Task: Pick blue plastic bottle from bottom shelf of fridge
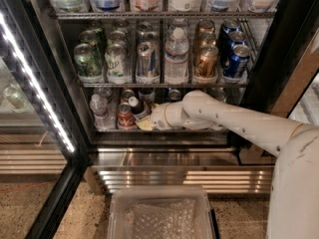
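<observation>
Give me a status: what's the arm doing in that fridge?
Gripper inside bottom shelf, right at blue plastic bottle. Bottle tilted, not lifted out. Red can crowding close beside it.

Middle rack (124,84), front row: 5 cans (146,59), 1 water bottle (176,56). Bottom shelf (109,130): 1 clear bottle (98,108), 2 red cans (124,116), 1 blue plastic bottle (136,108), 1 hand (144,123) beside that bottle.

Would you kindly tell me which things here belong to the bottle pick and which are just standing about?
Job: blue plastic bottle, bottom shelf, fridge, gripper inside the shelf, next to the bottle.
Standing about: small clear water bottle, red cans, large water bottle above, clear bin.
</observation>
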{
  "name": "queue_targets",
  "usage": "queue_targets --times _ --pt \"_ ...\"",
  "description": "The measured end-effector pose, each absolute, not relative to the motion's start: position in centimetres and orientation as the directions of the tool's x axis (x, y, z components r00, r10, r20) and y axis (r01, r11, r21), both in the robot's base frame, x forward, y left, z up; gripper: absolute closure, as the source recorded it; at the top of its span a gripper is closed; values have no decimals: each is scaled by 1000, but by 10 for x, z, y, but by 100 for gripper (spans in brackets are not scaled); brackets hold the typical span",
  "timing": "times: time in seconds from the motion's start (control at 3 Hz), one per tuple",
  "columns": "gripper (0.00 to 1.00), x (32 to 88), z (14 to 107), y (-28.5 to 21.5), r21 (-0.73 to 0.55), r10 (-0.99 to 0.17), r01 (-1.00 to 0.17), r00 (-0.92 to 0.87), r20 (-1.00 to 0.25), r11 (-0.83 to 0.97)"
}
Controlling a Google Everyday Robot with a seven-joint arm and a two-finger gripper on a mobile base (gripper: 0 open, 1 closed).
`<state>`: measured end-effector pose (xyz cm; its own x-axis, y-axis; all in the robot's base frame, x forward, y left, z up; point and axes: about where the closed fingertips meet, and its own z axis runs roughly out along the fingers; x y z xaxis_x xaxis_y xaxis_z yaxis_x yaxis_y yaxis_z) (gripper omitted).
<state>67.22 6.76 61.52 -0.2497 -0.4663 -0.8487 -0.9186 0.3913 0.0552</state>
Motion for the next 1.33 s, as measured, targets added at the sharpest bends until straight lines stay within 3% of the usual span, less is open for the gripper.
queue_targets --times 0.33,1.33 --pt "100 672 615 68 55 -466 -919 -250 -849 391" --pt "100 668 626 71 33 -461 -926 -219 -860 377"
